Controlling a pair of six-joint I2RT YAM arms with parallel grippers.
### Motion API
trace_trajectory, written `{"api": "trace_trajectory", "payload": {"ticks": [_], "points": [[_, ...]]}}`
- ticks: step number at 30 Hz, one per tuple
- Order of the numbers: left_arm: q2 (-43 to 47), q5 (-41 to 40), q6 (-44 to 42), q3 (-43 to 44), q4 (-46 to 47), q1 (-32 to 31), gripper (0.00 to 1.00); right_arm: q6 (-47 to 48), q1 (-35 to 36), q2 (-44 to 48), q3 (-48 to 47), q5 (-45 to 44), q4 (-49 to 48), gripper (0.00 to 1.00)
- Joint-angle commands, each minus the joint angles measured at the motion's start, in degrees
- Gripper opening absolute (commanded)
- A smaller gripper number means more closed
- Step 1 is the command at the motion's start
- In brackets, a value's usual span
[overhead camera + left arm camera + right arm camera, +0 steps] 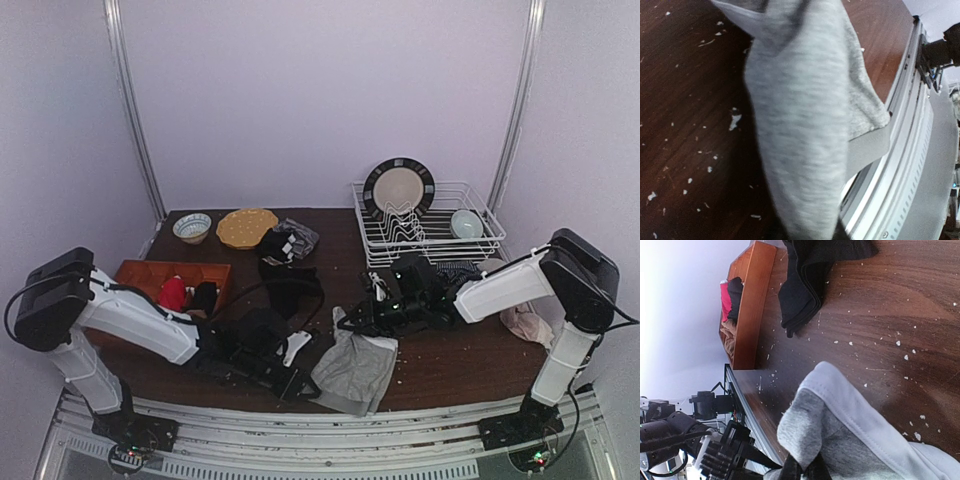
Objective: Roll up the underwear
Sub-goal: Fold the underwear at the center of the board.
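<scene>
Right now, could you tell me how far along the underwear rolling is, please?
Done, it seems: a red bundle and a black bundle sit in the wooden tray. In hand: the grey underwear, unrolled, pinched by the right pincer, the left pincer at its other end. Left: the black garment lying loose near the tray.

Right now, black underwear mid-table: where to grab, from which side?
I'd pinch the black underwear at its near corner, from above on its right. It lies flat, limp, so only an edge offers purchase; that layered corner juts onto bare table, clear of the wooden tray.
</scene>
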State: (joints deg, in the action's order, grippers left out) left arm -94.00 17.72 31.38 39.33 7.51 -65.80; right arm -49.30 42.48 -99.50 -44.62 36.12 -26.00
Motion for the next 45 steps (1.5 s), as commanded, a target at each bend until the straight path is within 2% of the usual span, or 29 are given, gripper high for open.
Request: {"api": "trace_trajectory", "payload": {"ticks": [1, 4, 8, 15, 21, 26, 30, 32, 36, 38, 41, 45], "points": [[1.32, -3.41, -1.00, 3.25, -4.49, 0.40, 0.00, 0.91, -0.46, 2.00, 0.80, -0.72, -0.40, 0.00], [3.55, -8.21, -0.62, 4.46, -10.89, 0.23, 0.00, -0.25, -0.51, 1.13, 1.19, -2.56, -0.31, 0.00], [5.05, -19.13, -1.44, 9.75, -23.47, -3.39, 0.00, -3.06, -0.81, -0.09, 2.18, -6.03, -0.93, 0.00], [-3.54, -35.65, -0.85, 25.45, -44.01, -11.48, 0.00, -6.32, -0.91, 0.76, 5.50, -8.13, -4.96, 0.00], [-10.77, -43.76, 0.20, 32.77, -50.43, -15.98, 0.00, -8.19, -0.97, 5.60, 10.28, -10.63, -4.25, 0.06], [-12.51, -45.78, 1.32, 33.93, -51.54, -16.90, 0.00, -9.35, -0.98, 11.67, 14.60, -13.25, -2.23, 0.17], [-12.87, -46.76, 2.06, 33.82, -51.58, -16.90, 0.00, -9.71, -0.99, 14.35, 15.65, -13.12, -0.57, 0.09], [-12.81, -47.76, 2.65, 33.71, -51.55, -16.86, 0.00, -9.94, -0.97, 14.26, 15.40, -12.59, -0.40, 0.08], [-12.36, -50.34, 4.79, 33.17, -51.80, -16.90, 0.00, -12.52, -0.82, 12.55, 14.54, -10.37, -2.45, 0.32], [-11.82, -51.35, 5.64, 32.74, -51.80, -16.95, 0.00, -13.64, -0.75, 11.89, 13.79, -10.51, -2.49, 0.40], [-11.55, -52.59, 5.89, 32.31, -51.72, -17.37, 0.00, -14.88, -0.52, 10.52, 11.95, -10.69, -1.53, 0.48], [-11.78, -53.68, 6.23, 32.09, -51.72, -17.78, 0.00, -15.90, 0.19, 7.92, 8.09, -9.85, 0.33, 0.51]]}}
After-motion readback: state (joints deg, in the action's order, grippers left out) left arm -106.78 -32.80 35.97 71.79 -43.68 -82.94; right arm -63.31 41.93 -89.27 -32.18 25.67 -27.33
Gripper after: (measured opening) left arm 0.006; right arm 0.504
